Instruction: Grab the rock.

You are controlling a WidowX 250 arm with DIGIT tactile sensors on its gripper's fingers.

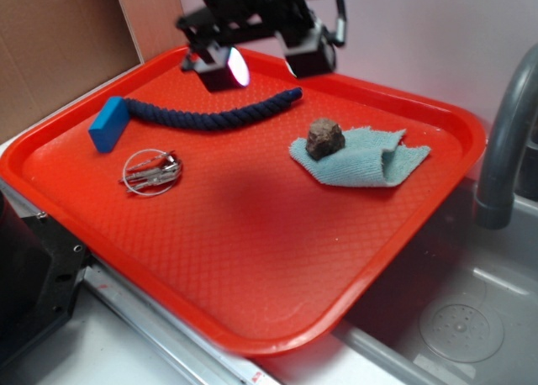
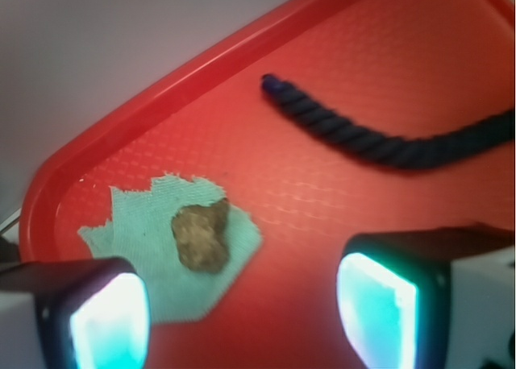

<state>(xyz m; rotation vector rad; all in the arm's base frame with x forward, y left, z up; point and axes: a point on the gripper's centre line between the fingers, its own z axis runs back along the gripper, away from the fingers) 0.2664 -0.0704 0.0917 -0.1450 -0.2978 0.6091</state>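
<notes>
The rock [image 1: 324,138] is a lumpy brown-grey stone lying on the left end of a pale blue cloth [image 1: 366,160] on the red tray [image 1: 252,259]. My gripper [image 1: 265,63] hangs open above the tray's back edge, up and to the left of the rock, with nothing between its fingers. In the wrist view the rock [image 2: 201,234] sits on the cloth [image 2: 149,248] ahead of the gripper [image 2: 242,317], nearer the left pad [image 2: 109,325] than the right pad [image 2: 379,308]. Bare tray shows between the pads.
A dark blue rope [image 1: 214,115] curves across the tray's back, also in the wrist view [image 2: 379,139]. A blue block [image 1: 108,124] and a bunch of keys [image 1: 152,172] lie at the left. A grey faucet [image 1: 504,141] and sink [image 1: 458,322] stand to the right.
</notes>
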